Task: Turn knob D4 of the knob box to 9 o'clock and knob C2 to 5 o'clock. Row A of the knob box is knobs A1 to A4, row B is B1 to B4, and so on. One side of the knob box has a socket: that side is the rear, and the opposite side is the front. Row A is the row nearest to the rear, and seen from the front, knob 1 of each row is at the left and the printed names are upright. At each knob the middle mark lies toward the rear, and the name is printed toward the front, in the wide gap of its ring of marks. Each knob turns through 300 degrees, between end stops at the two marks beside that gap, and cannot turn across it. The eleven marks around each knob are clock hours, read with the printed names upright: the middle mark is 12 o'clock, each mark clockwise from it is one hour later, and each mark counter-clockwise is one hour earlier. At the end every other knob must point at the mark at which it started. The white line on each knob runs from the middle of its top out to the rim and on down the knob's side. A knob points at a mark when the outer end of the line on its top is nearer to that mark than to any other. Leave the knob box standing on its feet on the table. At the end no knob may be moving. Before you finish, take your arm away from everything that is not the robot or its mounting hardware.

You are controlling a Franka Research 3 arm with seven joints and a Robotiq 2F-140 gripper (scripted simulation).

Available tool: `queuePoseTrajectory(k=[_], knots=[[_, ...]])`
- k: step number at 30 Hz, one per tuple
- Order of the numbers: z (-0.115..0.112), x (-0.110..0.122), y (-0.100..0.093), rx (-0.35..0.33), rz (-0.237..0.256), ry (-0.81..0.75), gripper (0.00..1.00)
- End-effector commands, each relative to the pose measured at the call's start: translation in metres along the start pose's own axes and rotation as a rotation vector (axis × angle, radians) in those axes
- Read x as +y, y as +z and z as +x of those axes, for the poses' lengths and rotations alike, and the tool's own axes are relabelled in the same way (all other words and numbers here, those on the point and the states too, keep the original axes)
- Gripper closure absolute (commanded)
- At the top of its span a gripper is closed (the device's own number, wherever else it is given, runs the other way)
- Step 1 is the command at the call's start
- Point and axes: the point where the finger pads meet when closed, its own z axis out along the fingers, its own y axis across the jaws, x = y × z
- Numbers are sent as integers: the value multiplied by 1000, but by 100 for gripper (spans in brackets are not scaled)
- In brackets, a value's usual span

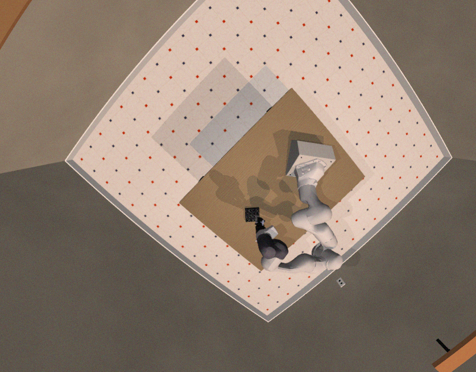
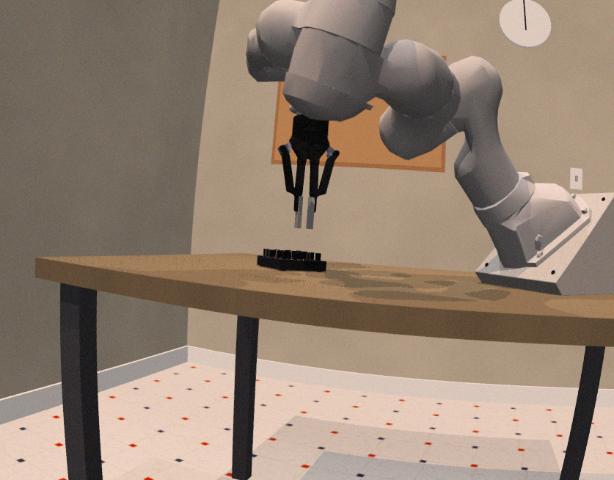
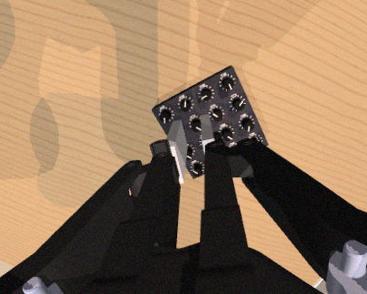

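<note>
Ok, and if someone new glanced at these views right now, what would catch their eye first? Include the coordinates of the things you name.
Probably the big pale arm (image 1: 314, 215) (image 2: 339, 48), arching from its slanted base over the wooden table (image 1: 234, 169) (image 2: 413, 309) (image 3: 304, 92). Next, the black gripper (image 1: 260, 222) (image 2: 304, 227) (image 3: 193, 131) pointing down, its fingers slightly apart above the small black knob box (image 1: 252, 214) (image 2: 291, 263) (image 3: 209, 103). The wrist view also shows white lines on the box's dark knobs.

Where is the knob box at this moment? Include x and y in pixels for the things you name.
In the exterior view, the knob box (image 1: 252, 214) (image 2: 291, 263) (image 3: 192, 98) stands on the wooden table (image 1: 221, 181) (image 2: 173, 282) (image 3: 304, 92), left of the arm's slanted base (image 1: 316, 151) (image 2: 589, 256), below the fingers (image 1: 259, 222) (image 2: 304, 227), not touching them.
</note>
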Motion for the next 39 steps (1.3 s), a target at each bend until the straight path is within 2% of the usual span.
queuePoseTrajectory(k=[1, 39], knots=[[-1, -4, -1, 0, -1, -156, 88], [1, -14, -4, 1, -2, -729, 88]])
